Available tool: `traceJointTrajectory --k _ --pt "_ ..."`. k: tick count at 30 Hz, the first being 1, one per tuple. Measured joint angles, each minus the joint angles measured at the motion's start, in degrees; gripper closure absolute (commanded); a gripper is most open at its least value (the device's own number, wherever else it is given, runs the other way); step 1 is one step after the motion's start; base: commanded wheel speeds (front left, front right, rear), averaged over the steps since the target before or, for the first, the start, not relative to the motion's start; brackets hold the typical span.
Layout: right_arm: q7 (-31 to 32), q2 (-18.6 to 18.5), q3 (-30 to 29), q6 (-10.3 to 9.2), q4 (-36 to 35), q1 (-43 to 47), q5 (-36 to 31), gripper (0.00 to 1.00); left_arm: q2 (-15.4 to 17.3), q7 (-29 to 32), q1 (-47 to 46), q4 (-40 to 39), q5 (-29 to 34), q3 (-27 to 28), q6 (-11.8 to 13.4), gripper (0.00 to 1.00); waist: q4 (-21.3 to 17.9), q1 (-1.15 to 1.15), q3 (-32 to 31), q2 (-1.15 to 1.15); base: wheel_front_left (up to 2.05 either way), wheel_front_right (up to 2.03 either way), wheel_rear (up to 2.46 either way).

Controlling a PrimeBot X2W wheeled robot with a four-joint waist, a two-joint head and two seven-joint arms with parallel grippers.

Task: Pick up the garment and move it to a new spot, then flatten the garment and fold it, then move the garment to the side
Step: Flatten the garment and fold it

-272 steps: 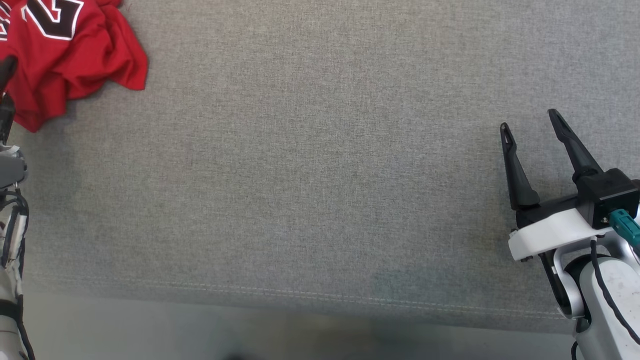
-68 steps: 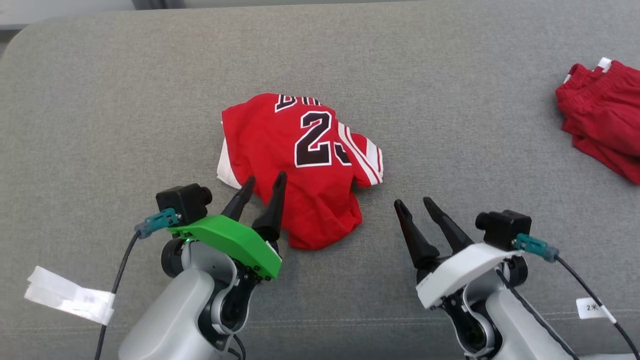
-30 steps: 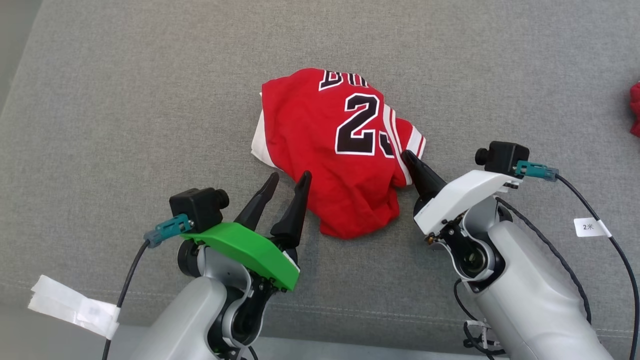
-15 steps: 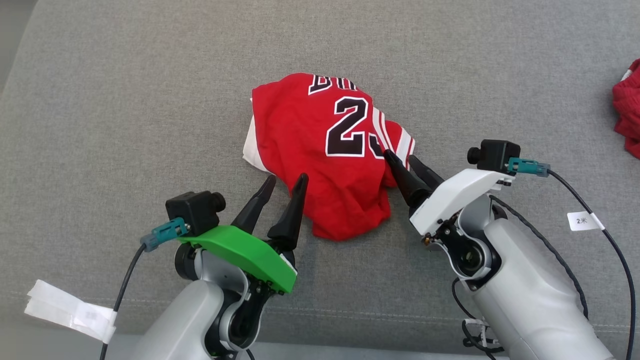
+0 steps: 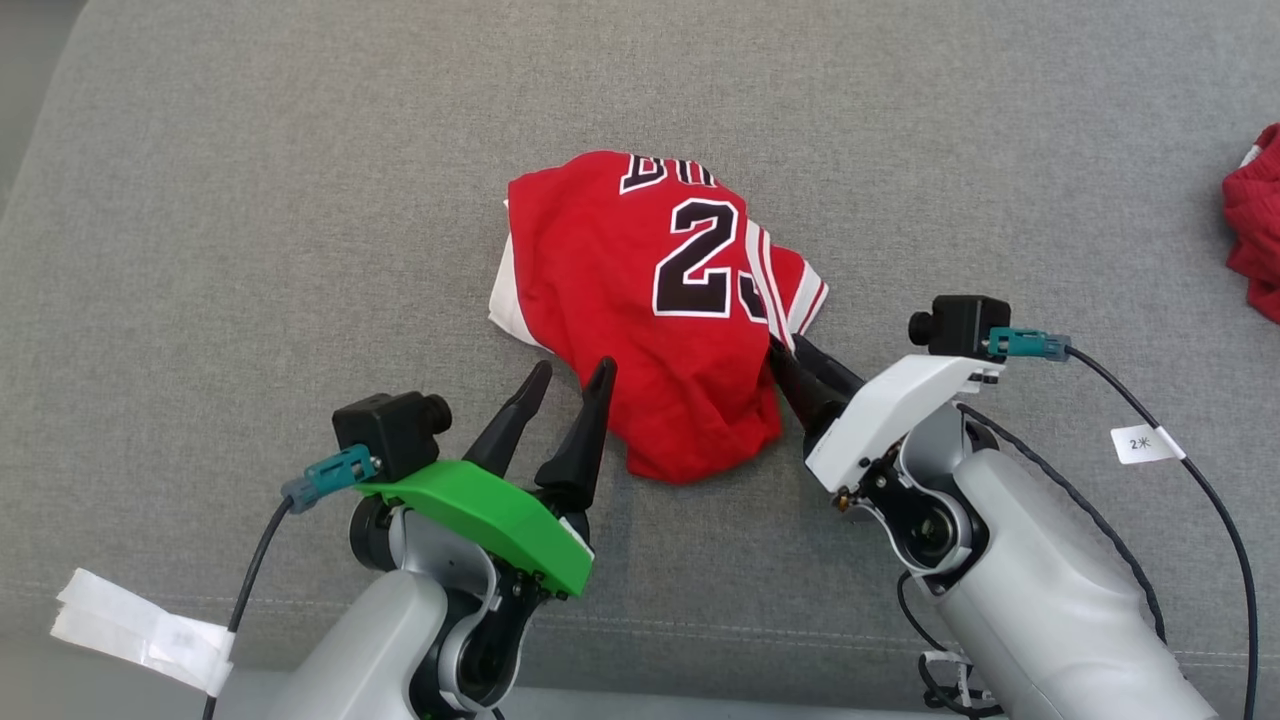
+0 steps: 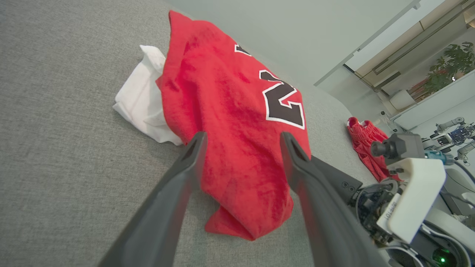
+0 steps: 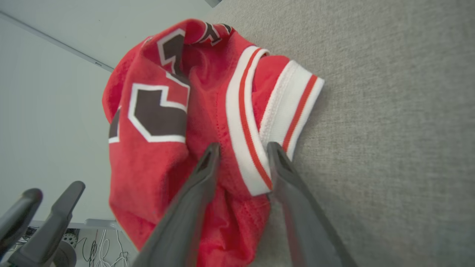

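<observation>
Jersey [image 5: 660,330] lies crumpled in the middle of the grey cushion [image 5: 250,250]. My left end effector [image 5: 572,366] hovers spread at its near-left edge. My right end effector [image 7: 243,146] straddles the striped trim [image 7: 289,107]; I cannot tell whether it grips.

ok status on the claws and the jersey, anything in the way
left claw open, tips at near edge of jersey. right claw open, straddling striped trim. jersey crumpled on couch. other red garment far right, clear.
</observation>
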Motion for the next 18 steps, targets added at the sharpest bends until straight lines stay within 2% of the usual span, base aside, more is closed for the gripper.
traceJointTrajectory --k 10,15,18 --pt "-0.6 -0.02 -1.72 0.99 -1.24 -2.47 0.41 1.0 0.0 0.2 0.2 -0.01 0.42 0.56 0.01 0.0 -0.18 0.0 -0.6 0.0 0.0 0.0 0.0" --pt "-0.43 -0.04 -4.41 1.52 -4.22 -5.21 4.78 1.0 0.05 0.2 1.05 0.59 0.64 0.73 0.01 0.0 -0.4 0.0 -1.78 0.0 0.0 0.0 0.0" --pt "2.14 -0.14 -4.39 1.9 -6.83 -6.53 8.59 1.0 0.0 0.2 1.58 0.86 0.88 0.38 0.01 0.0 -0.48 0.0 -2.82 0.0 0.0 0.0 0.0"
